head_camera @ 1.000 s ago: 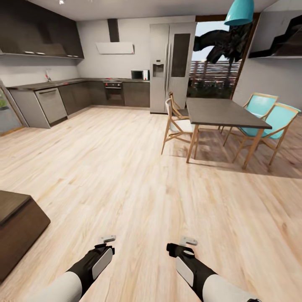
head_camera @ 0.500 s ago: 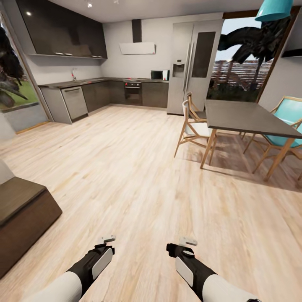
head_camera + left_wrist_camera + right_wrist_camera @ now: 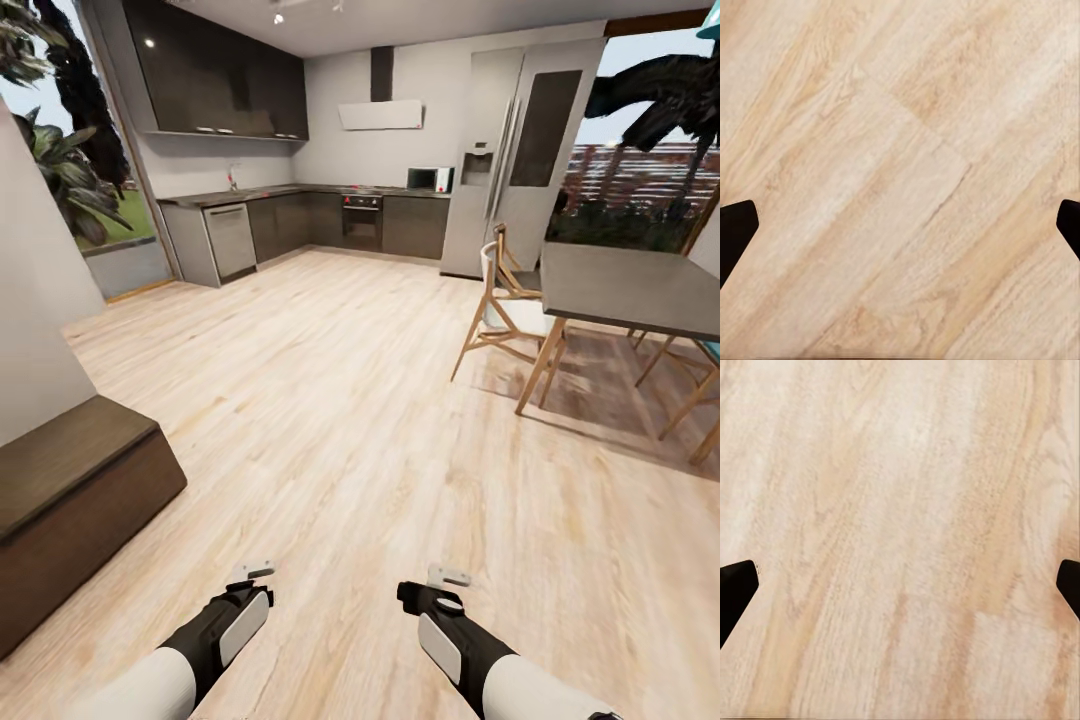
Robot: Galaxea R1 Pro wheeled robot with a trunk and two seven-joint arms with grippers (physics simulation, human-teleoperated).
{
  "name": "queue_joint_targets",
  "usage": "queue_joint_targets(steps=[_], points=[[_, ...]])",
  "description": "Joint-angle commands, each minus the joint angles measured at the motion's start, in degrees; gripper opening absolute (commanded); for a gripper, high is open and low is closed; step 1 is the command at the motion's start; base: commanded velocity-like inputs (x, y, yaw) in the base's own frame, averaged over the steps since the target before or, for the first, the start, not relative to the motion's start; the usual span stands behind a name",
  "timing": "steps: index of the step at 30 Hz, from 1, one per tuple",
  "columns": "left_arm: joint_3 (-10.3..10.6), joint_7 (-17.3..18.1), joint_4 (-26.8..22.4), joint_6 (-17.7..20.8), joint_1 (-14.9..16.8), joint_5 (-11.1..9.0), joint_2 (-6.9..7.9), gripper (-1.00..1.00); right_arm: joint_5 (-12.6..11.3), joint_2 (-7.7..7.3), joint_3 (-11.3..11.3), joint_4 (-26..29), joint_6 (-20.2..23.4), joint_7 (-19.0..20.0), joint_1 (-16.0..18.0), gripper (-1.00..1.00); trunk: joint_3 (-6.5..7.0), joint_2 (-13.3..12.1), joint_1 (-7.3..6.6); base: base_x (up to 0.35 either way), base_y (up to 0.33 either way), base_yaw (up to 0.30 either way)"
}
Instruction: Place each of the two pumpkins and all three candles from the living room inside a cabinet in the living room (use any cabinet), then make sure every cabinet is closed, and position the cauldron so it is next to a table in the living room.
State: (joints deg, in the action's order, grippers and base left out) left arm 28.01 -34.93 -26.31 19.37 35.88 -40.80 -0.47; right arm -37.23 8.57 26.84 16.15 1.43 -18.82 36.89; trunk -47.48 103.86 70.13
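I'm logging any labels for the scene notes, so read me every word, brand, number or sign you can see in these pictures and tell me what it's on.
No readable text in any view.
Microwave: no legible brand or digits at this size.
Fridge: its dispenser panel shows no lettering that can be made out.
Oven: small red marks near the knobs, too blurred to read.
Left claw and right claw: plain wood floor beneath, no marks.
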Motion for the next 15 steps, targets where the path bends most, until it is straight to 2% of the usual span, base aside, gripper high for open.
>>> queue_joint_targets(steps=[1, 8, 15], points=[[0.5, -0.4, -0.1, 0.2, 0.1, -0.4, 0.07, 1.0, -0.3, -0.05, 0.5, 0.1, 0.2, -0.4, 0.0, 1.0, -0.05, 0.0, -0.01, 0.0, -0.071, 0.281], [0.5, -0.4, -0.1, 0.2, 0.1, -0.4, 0.05, 1.0, -0.3, -0.05, 0.5, 0.1, 0.2, -0.4, 0.0, 1.0, -0.05, 0.0, -0.01, 0.0, -0.064, 0.281], [0.5, -0.4, -0.1, 0.2, 0.1, -0.4, 0.06, 1.0, -0.3, -0.05, 0.5, 0.0, 0.2, -0.3, 0.0, 1.0, -0.05, 0.0, -0.01, 0.0, -0.007, 0.281]])
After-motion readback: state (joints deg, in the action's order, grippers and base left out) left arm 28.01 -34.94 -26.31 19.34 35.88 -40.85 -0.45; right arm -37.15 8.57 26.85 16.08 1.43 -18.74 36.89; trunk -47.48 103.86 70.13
